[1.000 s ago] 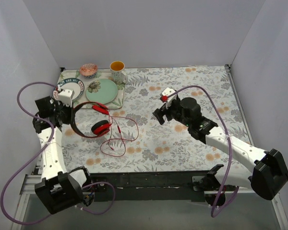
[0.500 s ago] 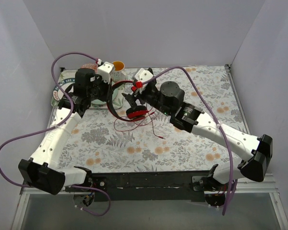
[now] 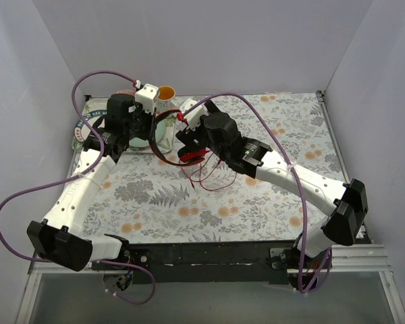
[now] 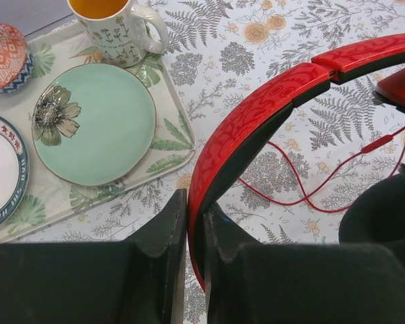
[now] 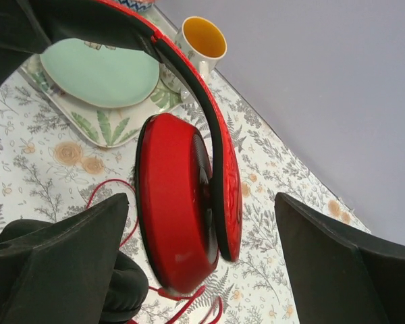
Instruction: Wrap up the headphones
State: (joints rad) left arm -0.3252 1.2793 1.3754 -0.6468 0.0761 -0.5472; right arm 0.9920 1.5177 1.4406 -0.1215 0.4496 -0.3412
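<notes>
The red headphones (image 3: 189,154) hang in the air over the flowered tablecloth. My left gripper (image 4: 196,233) is shut on the black-and-red headband (image 4: 256,101), also seen from above (image 3: 160,145). My right gripper (image 5: 202,229) is open, its jaws standing wide on either side of a round red earcup (image 5: 175,209) without touching it. The thin red cable (image 3: 206,177) dangles below the earcup and loops on the cloth (image 4: 310,185). The second earcup shows at the right edge of the left wrist view (image 4: 398,88).
A leaf-patterned tray (image 3: 167,145) at the back left holds a mint plate (image 4: 94,121), a white-and-blue plate (image 4: 0,175), a small red bowl (image 4: 3,54) and a yellow-lined mug (image 3: 165,94). Purple robot cables arch over both arms.
My right gripper has moved in around the earcup and the hanging cable has swung to the right. My left gripper holds the headband in about the same place as half a second ago.
</notes>
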